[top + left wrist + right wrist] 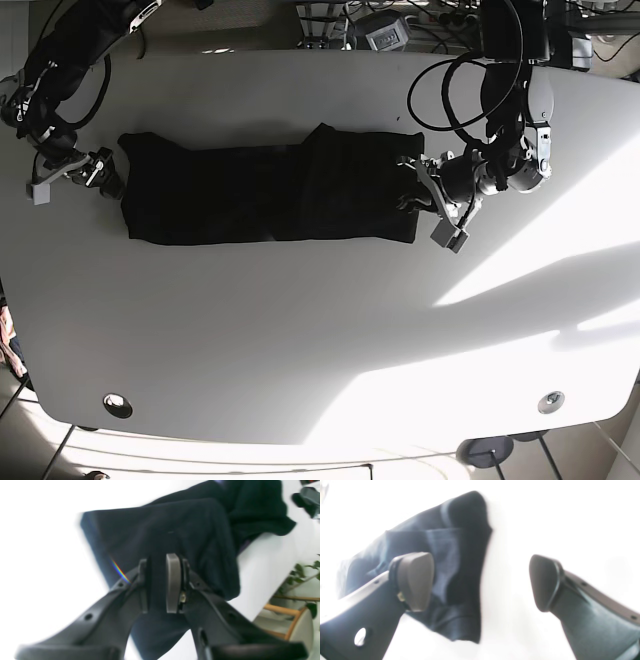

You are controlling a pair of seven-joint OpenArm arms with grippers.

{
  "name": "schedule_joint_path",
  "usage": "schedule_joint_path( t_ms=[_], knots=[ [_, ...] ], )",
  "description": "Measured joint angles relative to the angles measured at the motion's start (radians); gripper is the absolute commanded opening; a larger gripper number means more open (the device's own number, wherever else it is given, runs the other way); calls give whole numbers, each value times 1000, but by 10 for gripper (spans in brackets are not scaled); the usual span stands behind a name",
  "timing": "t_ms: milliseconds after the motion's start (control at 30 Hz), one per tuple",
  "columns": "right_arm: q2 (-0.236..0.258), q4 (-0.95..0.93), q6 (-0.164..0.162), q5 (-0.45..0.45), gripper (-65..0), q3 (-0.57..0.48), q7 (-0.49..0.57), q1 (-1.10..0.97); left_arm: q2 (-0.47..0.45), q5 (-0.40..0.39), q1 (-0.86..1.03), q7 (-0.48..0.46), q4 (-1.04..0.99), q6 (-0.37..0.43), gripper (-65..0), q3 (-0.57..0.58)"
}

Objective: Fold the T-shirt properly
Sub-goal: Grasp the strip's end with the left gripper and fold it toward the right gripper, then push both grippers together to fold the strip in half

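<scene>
Left gripper (160,585) jaws shut above one end of the shirt (270,190); right gripper (481,582) jaws wide apart, just off the shirt's opposite end. Shirt lies in a long band mid-table (320,340). Soft, limp, light: likely best taken at corners, both layers together.

White table (300,330), dark T-shirt (250,195) lying folded lengthwise across it

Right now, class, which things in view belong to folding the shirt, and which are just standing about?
Belongs to the job:
T-shirt, dark, lying in a long strip
left hand, shut above the T-shirt's end
right hand, open by the other end
table, the folding surface

Just about:
wooden chair
potted plant
cables past the far edge
</scene>
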Motion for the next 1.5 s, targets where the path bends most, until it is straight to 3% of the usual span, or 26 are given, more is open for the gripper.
schedule_joint_path(
  t_ms=[133,267,433,567,667,733,800,900,1067,1200,1300,1500],
  knots=[
    [10,-101,1,23,-78,2,31,16,8,118,-3,-96,-86,1,-567,58],
    [7,-99,4,29,-79,-120,82,15,8,115,-7,-149,-145,0,-567,114],
    [-69,-98,13,57,-81,-166,122,20,-5,105,-8,-155,-169,0,-567,109],
    [-63,-93,14,61,-86,-241,139,16,-12,106,-8,-156,-169,0,-567,108],
    [-74,-99,12,52,-247,-274,131,26,-11,106,-13,-153,-170,0,-567,105],
    [-75,-100,11,45,-425,-274,121,19,-8,113,-24,-149,-174,0,-567,85],
    [-72,-105,2,25,-644,-274,100,16,-3,105,-37,-158,-213,0,-567,76],
    [-73,-55,0,0,-633,-276,83,9,17,81,-49,-183,-267,-4,-567,73],
    [-84,240,-7,-4,-633,-272,-2,-76,77,63,-72,-202,-335,-11,-564,72],
    [-190,562,-5,2,-633,-294,-82,-124,130,62,-125,-202,-414,-14,-564,74],
    [-266,710,-4,0,-633,-373,-157,-124,171,63,-152,-201,-463,-10,-564,72],
    [-376,732,-4,9,-631,-566,-157,-118,190,66,-164,-264,-508,-15,-562,95]
  ],
)
